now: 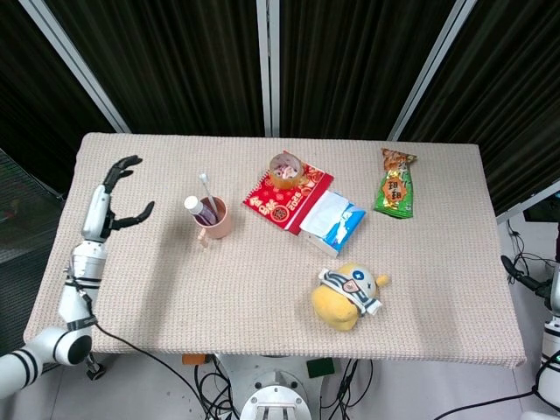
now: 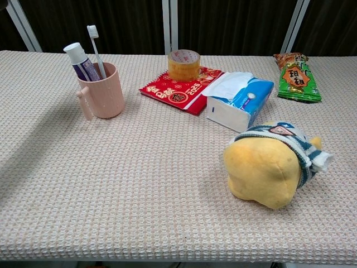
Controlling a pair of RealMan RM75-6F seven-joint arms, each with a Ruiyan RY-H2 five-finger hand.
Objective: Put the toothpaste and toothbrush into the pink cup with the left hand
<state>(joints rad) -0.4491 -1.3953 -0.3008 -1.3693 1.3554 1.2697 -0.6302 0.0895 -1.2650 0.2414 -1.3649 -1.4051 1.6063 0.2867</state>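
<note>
The pink cup (image 1: 215, 220) (image 2: 102, 92) stands upright on the left part of the table. Inside it the toothpaste tube (image 1: 195, 206) (image 2: 81, 61) and the white toothbrush (image 1: 205, 185) (image 2: 95, 48) lean with their tops sticking out. My left hand (image 1: 112, 202) hovers well to the left of the cup near the table's left edge, fingers spread, holding nothing. It shows only in the head view. My right hand appears only at the right edge of the head view.
A tape roll (image 2: 183, 64) sits on a red packet (image 2: 183, 89) behind the middle. A blue and white tissue pack (image 2: 240, 99) lies right of it, a green snack bag (image 2: 298, 75) at the far right, a yellow plush toy (image 2: 273, 164) near the front right.
</note>
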